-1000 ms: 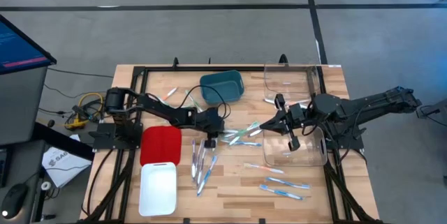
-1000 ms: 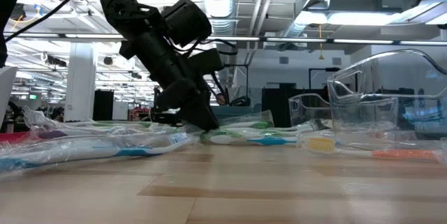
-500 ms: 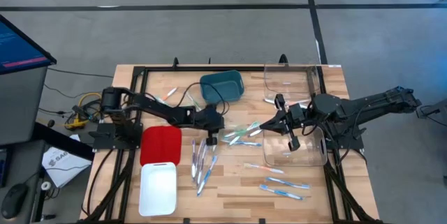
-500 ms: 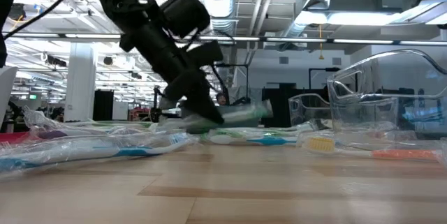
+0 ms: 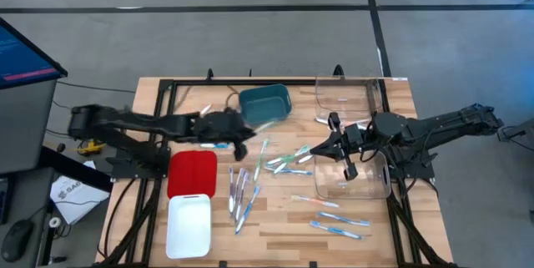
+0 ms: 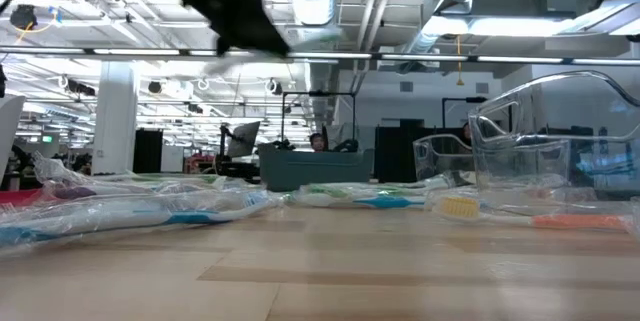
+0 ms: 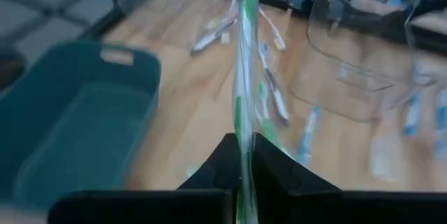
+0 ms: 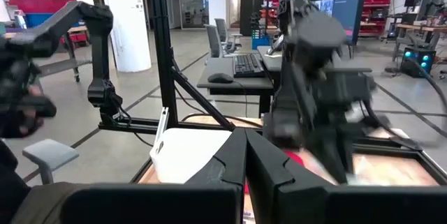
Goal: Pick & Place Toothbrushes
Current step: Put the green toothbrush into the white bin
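Note:
Wrapped toothbrushes in green, blue and orange-red lie scattered over the wooden table, with a pile (image 5: 288, 159) in the middle, a row (image 5: 242, 189) nearer me and more at the right (image 5: 338, 218). My left gripper (image 5: 242, 128) (image 7: 243, 147) hovers by the near side of the teal bin (image 5: 265, 103) (image 7: 77, 119), shut on a light green toothbrush (image 7: 244, 49). In the low view the left arm (image 6: 230, 1) is high above the table. My right gripper (image 5: 324, 149) (image 8: 244, 144) is shut, right of the pile, touching nothing that I can see. My left gripper pinches the light green toothbrush in its clear wrapper between its two fingers, at one stretch of the handle (image 7: 244, 130). The toothbrush runs along the fingers and sticks out straight ahead of them. It is lifted clear of the table.
A red tray (image 5: 192, 174) and a white tray (image 5: 188, 225) sit at the table's near left. Two clear plastic containers (image 5: 346, 93) (image 5: 355, 180) stand at the right, beside the right arm. A black frame (image 5: 167, 93) borders the table, with cables at the left.
My left gripper has risen from the middle pile with the green toothbrush. It has swung up and toward the table's left and far side, and is now beside the teal bin. The toothbrush has been lifted clear of the table.

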Robot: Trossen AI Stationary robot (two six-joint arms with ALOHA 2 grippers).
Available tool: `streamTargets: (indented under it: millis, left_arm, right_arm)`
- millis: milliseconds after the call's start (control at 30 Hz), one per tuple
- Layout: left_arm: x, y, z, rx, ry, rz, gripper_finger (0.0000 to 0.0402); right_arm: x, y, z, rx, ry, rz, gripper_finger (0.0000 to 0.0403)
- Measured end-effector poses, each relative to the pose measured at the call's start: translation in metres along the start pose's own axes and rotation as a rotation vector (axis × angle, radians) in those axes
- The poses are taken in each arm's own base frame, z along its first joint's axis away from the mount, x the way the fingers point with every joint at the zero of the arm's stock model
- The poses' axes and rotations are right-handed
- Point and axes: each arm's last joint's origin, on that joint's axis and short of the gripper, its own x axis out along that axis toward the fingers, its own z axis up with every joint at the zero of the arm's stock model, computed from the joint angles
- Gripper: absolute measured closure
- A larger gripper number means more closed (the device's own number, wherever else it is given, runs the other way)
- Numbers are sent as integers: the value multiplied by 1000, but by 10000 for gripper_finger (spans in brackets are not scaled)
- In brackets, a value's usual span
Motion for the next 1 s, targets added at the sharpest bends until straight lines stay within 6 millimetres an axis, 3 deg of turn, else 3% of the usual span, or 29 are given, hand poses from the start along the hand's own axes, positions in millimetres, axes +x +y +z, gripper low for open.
streamTargets:
  millis: [167,667,1000]
  left_arm:
    - [-36,-12,-3,-187,8,-30,391]
    - [-79,-77,-48,-567,178,-139,391]
    - [-122,-112,-81,-758,134,-182,391]
  right_arm:
    - [0,-7,0,-2,0,-33,403]
    - [-6,-54,12,-143,-113,-269,403]
    - [7,-94,11,-184,-210,-425,403]
